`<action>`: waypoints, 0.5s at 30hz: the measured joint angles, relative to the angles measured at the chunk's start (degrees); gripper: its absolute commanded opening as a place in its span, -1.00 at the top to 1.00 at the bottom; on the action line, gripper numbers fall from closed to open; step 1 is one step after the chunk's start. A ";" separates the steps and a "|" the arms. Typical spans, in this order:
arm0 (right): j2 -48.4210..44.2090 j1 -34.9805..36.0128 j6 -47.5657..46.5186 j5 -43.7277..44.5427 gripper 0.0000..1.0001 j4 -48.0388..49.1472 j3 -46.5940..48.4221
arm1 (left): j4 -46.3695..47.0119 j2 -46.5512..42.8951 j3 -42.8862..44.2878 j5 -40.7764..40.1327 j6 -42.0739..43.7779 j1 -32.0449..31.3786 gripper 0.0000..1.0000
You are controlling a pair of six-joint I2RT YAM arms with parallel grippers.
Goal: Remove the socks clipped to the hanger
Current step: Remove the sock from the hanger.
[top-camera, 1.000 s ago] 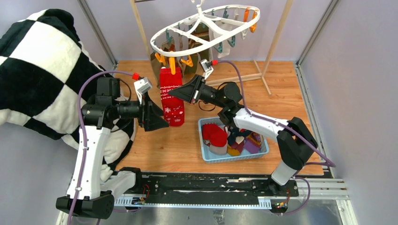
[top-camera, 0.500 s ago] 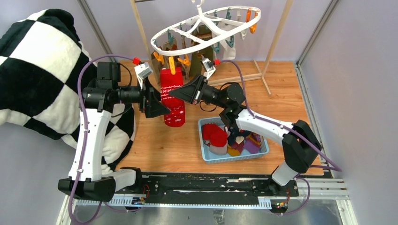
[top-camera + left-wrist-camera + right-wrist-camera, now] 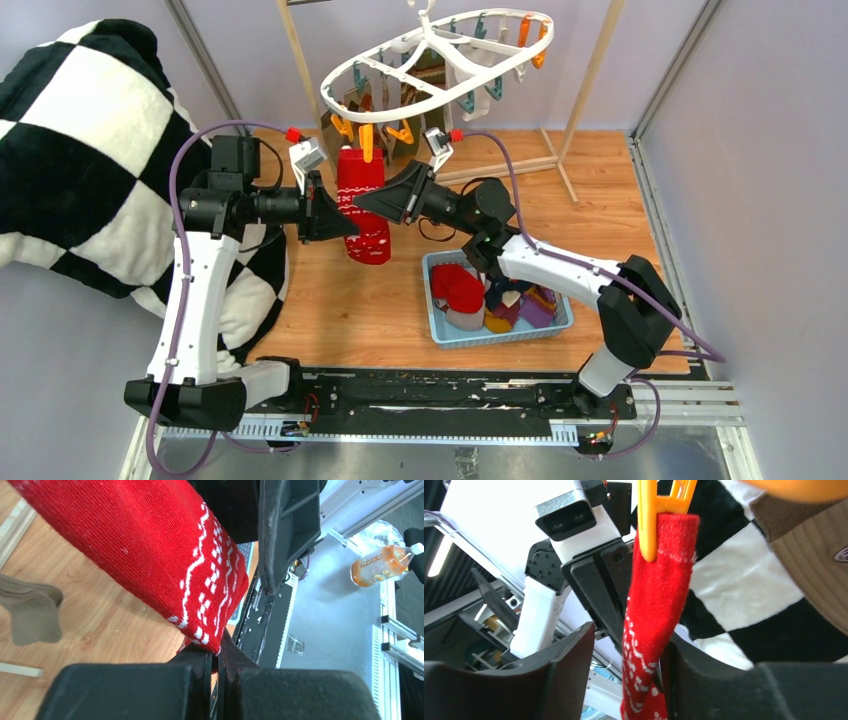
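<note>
A red sock with white pattern hangs from an orange clip on the white oval hanger. My left gripper comes in from the left and is shut on the sock's lower edge. From the right, my right gripper stands open around the sock's middle. In the right wrist view the sock hangs between the spread fingers and rests against the right one; the clip still pinches its cuff. More socks hang at the hanger's far side.
A blue basket holding several loose socks sits on the wooden floor below my right arm. The black-and-white checked blanket fills the left side. The wooden rack carrying the hanger stands at the back.
My left gripper has gone from open to shut on the red sock's lower edge. My right gripper has stayed open around the sock.
</note>
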 measured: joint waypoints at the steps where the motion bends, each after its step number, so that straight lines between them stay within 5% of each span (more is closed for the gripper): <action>1: 0.00 0.00 -0.17 0.57 -0.25 -0.13 0.02 | 0.00 -0.07 -0.20 0.22 0.02 0.00 1.00; 4: 0.55 -0.17 -0.24 2.45 -0.50 0.24 0.83 | -0.02 -0.31 -0.57 0.72 -0.11 0.00 1.00; 7: 2.80 -0.59 0.96 4.46 -0.53 2.73 3.45 | -0.02 -0.81 -0.57 1.18 -0.42 0.00 1.00; 15: 8.79 -1.29 4.42 10.14 -0.16 8.92 9.64 | 0.00 -1.62 -0.57 2.01 -1.49 0.00 1.00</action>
